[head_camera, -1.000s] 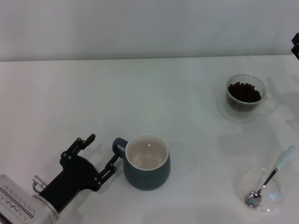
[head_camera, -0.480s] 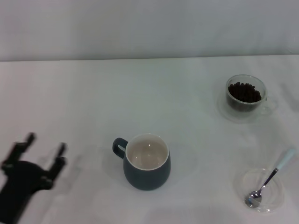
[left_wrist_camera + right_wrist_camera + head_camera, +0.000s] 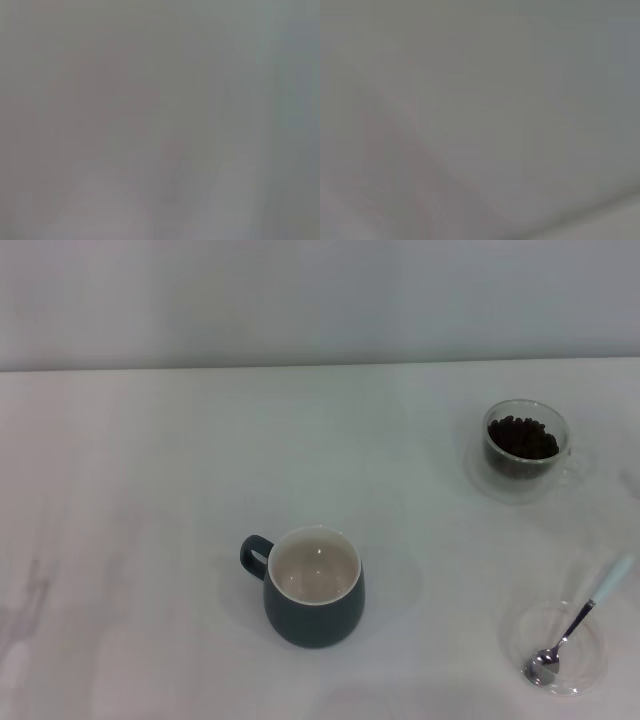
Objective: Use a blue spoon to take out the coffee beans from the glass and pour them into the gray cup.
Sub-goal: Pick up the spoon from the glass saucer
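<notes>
The gray cup (image 3: 314, 586) stands upright near the table's middle front, its cream inside bare and its handle pointing left. The glass (image 3: 526, 449) with dark coffee beans (image 3: 522, 437) stands at the back right. The blue spoon (image 3: 578, 621) lies at the front right, its silver bowl in a flat clear dish (image 3: 554, 646) and its pale blue handle pointing up and right over the rim. Neither gripper shows in the head view. Both wrist views show only a plain grey blur.
The white table (image 3: 150, 490) ends at a pale wall along the back. The flat clear dish sits close to the table's front right corner.
My left gripper was open beside the cup's handle, drew back to the left front, and has now left the head view. The cup, glass and spoon have not moved.
</notes>
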Robot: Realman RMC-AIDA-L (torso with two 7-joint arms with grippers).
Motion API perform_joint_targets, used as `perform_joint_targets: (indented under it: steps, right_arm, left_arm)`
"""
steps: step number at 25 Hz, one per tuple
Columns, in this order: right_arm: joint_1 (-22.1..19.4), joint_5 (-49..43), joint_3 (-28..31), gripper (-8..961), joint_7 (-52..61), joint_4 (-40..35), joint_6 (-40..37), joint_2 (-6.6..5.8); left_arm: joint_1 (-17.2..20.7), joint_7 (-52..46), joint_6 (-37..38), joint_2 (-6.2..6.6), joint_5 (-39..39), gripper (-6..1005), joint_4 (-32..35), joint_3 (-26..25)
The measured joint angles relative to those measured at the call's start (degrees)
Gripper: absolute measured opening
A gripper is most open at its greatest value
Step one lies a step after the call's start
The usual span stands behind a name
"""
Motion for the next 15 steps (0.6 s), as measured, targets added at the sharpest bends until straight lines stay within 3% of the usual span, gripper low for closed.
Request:
perform_joint_targets:
  steps: [4, 15]
  right_arm:
    - [-0.01, -8.25, 0.25, 853, 2.55, 0.62, 1.70, -0.52]
    - [-0.31, -16.20, -1.51, 839, 2.73, 1.61, 6.44, 2.63]
  left_arm:
    - [-1.01, -0.24, 0.41, 0.01, -1.67, 731, -0.21, 0.00]
    - [-3.12, -0.19, 1.16, -0.05, -1.41, 730, -0.26, 0.00]
